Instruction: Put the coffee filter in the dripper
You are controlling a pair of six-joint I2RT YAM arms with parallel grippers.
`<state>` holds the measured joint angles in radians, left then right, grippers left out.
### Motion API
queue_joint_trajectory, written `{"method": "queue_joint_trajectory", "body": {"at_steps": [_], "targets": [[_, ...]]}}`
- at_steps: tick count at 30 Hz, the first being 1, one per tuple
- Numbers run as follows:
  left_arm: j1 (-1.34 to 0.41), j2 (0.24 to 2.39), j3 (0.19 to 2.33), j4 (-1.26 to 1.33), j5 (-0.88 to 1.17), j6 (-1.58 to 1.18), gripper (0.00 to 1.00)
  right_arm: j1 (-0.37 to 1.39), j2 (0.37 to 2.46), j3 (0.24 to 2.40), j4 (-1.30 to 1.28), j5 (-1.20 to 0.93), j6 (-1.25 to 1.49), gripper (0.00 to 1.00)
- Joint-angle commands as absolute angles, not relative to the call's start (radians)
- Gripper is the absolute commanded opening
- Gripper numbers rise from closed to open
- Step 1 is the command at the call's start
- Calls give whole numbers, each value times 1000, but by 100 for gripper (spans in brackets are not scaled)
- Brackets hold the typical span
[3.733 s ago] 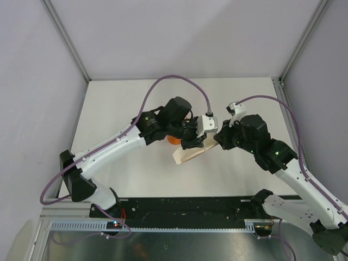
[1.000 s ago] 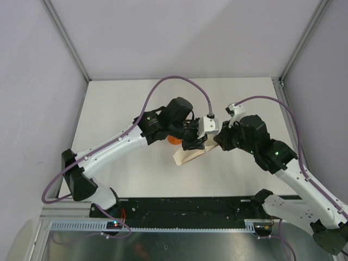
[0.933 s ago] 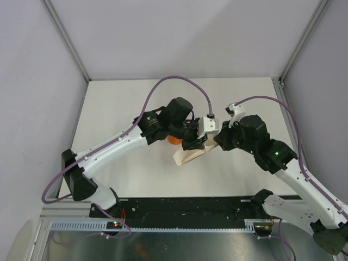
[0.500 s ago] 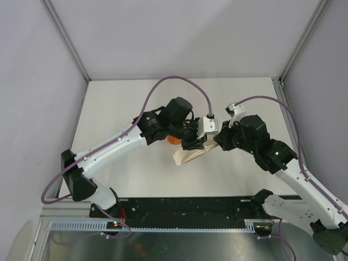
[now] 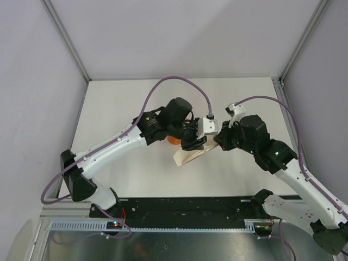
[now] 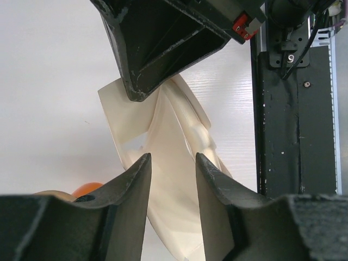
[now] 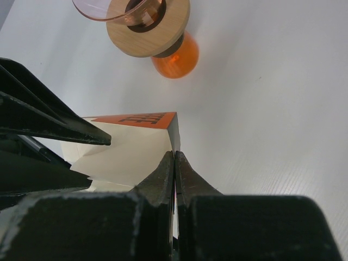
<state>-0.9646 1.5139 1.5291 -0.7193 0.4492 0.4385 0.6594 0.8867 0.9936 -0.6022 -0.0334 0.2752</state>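
Filter: folded cream-white paper [image 6: 187, 128], near the dripper [image 7: 103, 8] on its arm-base side, not in it.
Long axis: slanted in the overhead view, the far end towards the right gripper [image 7: 175, 163] and the near end close to the dripper; its mouth end cannot be told.
Left gripper [image 6: 171, 171]: fingers partly apart, astride the filter; no grip shows.
Right gripper: jaws pressed together on the filter's corner, below its orange printed band.
Dripper: upright on a wooden ring [image 7: 147, 35] over an orange cup [image 7: 176, 60], apart from the filter.
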Motion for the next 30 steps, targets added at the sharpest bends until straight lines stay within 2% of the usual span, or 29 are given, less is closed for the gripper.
{"method": "queue_joint_trajectory", "body": {"at_steps": [1,11,23,30], "targets": [[-971,1481,1518,-714,440,475,43,666,885,1040,-573,-30,267,0],[-973,1530,1553,-711,423,400,36,665,882,1040,-571,-32,268,0],[-995,1551,1554,-705,462,346,36,666,881,1040,-574,-14,277,0],[-1007,1575,1565,-683,391,323,23,665,897,1040,-579,16,335,0]]}}
